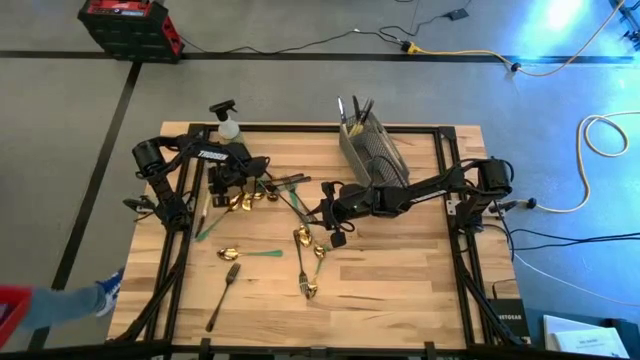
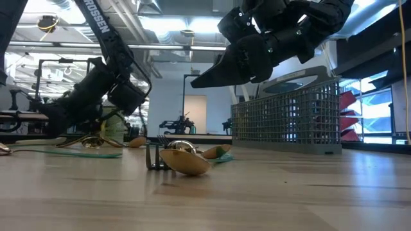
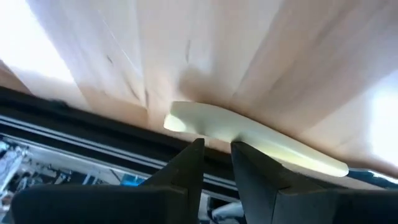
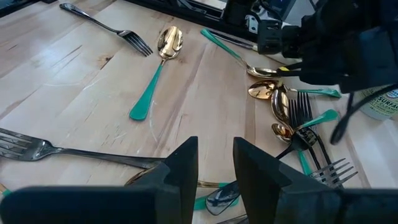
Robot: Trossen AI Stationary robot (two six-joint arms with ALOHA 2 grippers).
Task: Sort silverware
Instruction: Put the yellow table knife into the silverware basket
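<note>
Silverware lies scattered on the wooden table: a green-handled gold spoon, a dark fork, gold pieces and a heap beside my left arm. My left gripper, near the table's left edge, is shut on a cream-handled piece. My right gripper hovers over the table's middle, slanting down. Its fingers stand a little apart with nothing between them. A gold spoon bowl rests on the table below it. My left gripper pinches the cream handle between its two fingertips, which lie across the handle near its rounded end. The fingers come slanting down from above. The handle casts a shadow on the wood close beneath it. Its other end reaches out in sight past one finger.
A grey mesh caddy stands at the far middle with a few pieces upright in it. A spray bottle stands at the far left. Black frame rails run along both table sides. Bare wood lies near the front right.
</note>
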